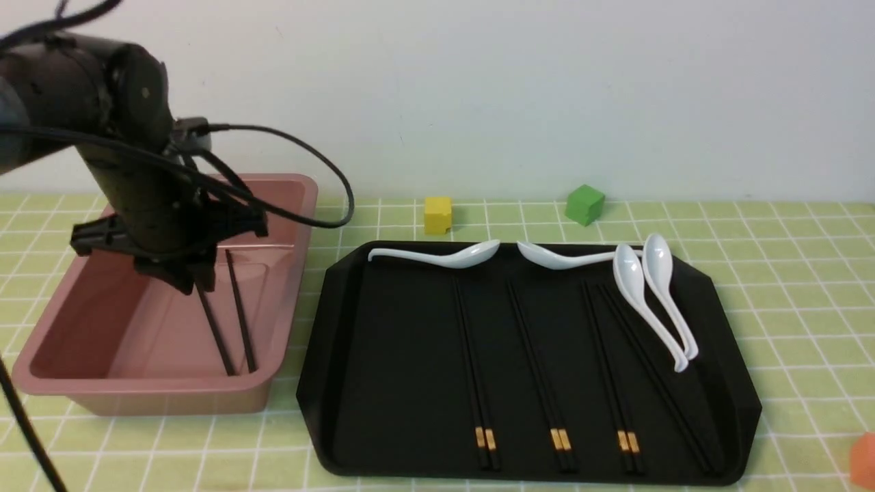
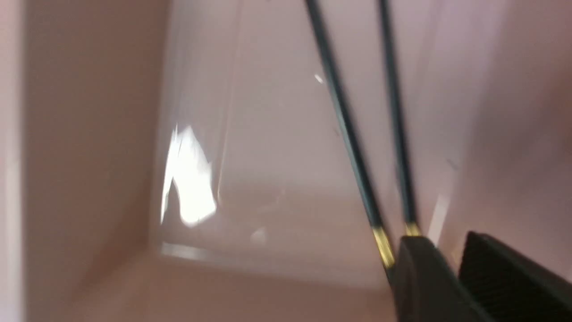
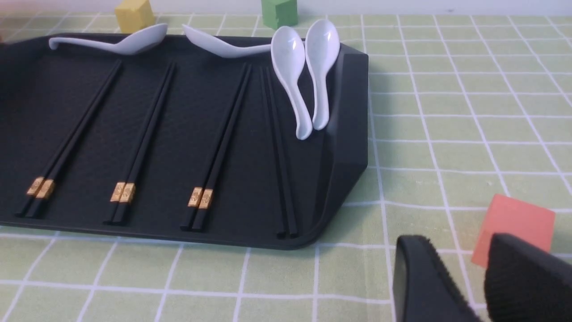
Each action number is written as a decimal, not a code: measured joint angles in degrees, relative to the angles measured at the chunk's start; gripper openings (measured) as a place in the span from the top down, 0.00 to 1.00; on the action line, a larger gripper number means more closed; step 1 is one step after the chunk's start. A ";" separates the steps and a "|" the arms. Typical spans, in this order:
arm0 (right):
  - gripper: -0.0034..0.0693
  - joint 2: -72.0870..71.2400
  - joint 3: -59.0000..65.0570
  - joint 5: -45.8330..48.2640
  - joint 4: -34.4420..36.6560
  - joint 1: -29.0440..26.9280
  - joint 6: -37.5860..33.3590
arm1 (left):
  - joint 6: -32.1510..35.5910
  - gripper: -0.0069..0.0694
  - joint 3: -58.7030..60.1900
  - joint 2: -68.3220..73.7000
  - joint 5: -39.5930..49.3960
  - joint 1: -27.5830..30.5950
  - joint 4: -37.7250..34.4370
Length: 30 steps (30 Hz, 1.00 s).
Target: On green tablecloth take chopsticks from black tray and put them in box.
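Fingers (image 2: 424,286) of the left gripper (image 2: 447,250) stand slightly apart, with a thin strip of pink plastic showing between them. The wrist picture is blurred. The gripper hangs over the box (image 1: 171,400), a deep dusty-pink tub at the left of the green tablecloth (image 1: 786,273). Two black chopsticks (image 1: 240,311) lie in the box below the fingers, not between them. They slant apart in a narrow V, their gold-banded ends toward the box's near wall and their other ends toward its far wall.

To the right of the box, close to it, sits the black tray (image 1: 396,355). Four more pairs (image 1: 536,369) of chopsticks lie on it side by side, running from near to far. Three pairs show gold bands at the near end. Four white spoons (image 1: 636,287) rest along the tray's far edge and right side. Behind the tray, on the cloth, are a yellow cube (image 1: 437,214) and a green cube (image 1: 585,204).

The right gripper (image 3: 456,255) hovers over bare cloth beyond the tray's right near corner, its fingers parted and holding nothing. An orange cube (image 3: 514,223) sits just past them.
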 joint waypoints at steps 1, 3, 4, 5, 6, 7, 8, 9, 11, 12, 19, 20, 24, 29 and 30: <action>0.62 0.00 0.00 0.00 0.00 0.00 0.00 | 0.33 0.83 0.00 -1.64 1.03 -0.28 -0.31; 0.62 0.00 0.00 0.00 0.00 0.00 0.00 | 0.66 0.92 0.06 -5.75 2.75 -1.40 -0.92; 0.62 0.00 0.00 0.00 0.00 0.00 0.00 | 0.78 0.93 0.20 -8.14 3.08 -2.17 -1.17; 0.62 0.00 0.00 0.00 0.00 0.00 0.00 | 0.78 0.93 0.69 -11.15 3.11 -3.08 -1.45; 0.62 0.00 0.00 0.00 0.00 0.00 0.00 | 0.78 0.93 1.37 -13.74 3.11 -4.18 -1.86; 0.62 0.00 0.00 0.00 0.00 0.00 0.00 | 0.78 0.93 2.32 -16.36 2.88 -5.46 -2.32; 0.62 0.00 0.00 0.00 0.00 0.00 0.00 | 0.78 0.93 2.53 -17.43 2.81 -6.02 -2.53; 0.62 0.00 0.00 0.00 0.00 0.00 0.00 | 0.78 0.93 4.65 -21.18 1.94 -8.44 -3.23; 0.62 0.00 0.00 0.00 0.00 0.00 0.00 | 0.78 0.93 8.05 -26.56 0.13 -11.73 -4.26; 0.62 0.00 0.00 0.00 0.00 0.00 0.00 | 0.78 0.93 9.71 -29.27 -1.32 -13.08 -4.58; 0.62 0.00 0.00 0.00 0.00 0.00 0.00 | 0.78 0.93 28.72 -45.33 -17.99 -22.43 -6.79; 0.62 0.00 0.00 0.00 0.00 0.00 0.00 | 0.78 0.93 30.00 -46.14 -19.15 -22.79 -6.79; 0.62 0.00 0.00 0.00 0.00 0.00 0.00 | 0.78 0.93 41.38 -53.10 -26.10 -24.09 -7.63; 0.62 0.00 0.00 0.00 0.00 0.00 0.00 | 0.78 0.93 46.42 -55.98 -26.20 -24.15 -9.09; 0.62 0.00 0.00 0.00 0.00 0.00 0.00 | 0.78 0.93 46.94 -56.05 -26.20 -24.15 -9.11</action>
